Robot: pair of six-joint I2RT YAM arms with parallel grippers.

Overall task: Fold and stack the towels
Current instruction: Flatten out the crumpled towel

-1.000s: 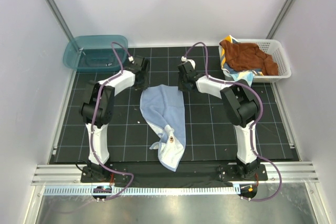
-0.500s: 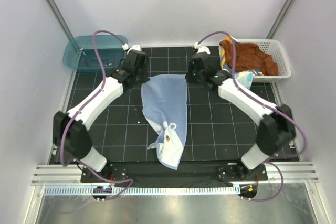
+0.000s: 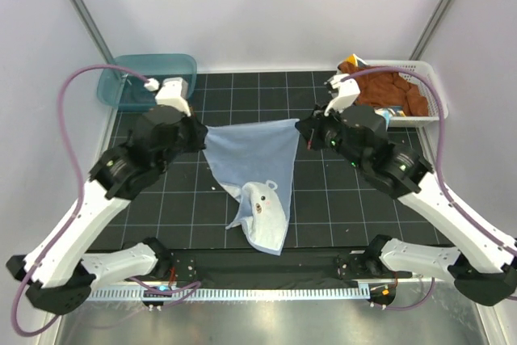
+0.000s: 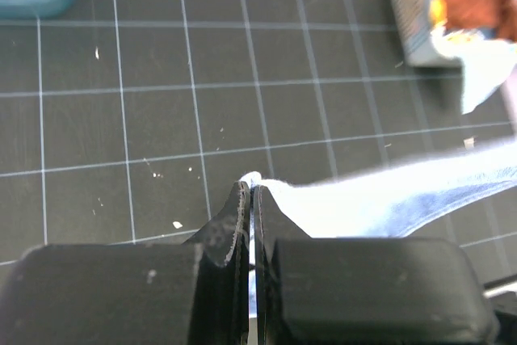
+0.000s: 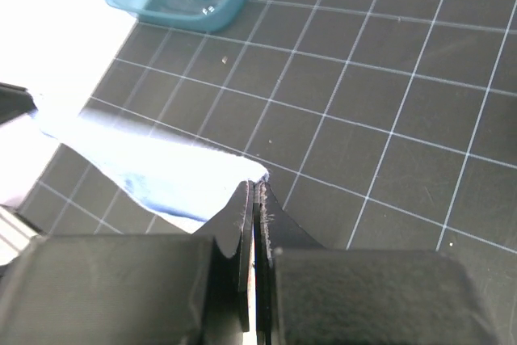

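While our left tool (image 3: 200, 133) and right tool (image 3: 300, 129) pinch the pale-blue cloth towel (image 3: 252, 151) taut, its six-o'clock end bunches, folds unreadable.

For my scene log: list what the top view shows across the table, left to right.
teal tub → left gripper → pale blue towel → right gripper → white basket
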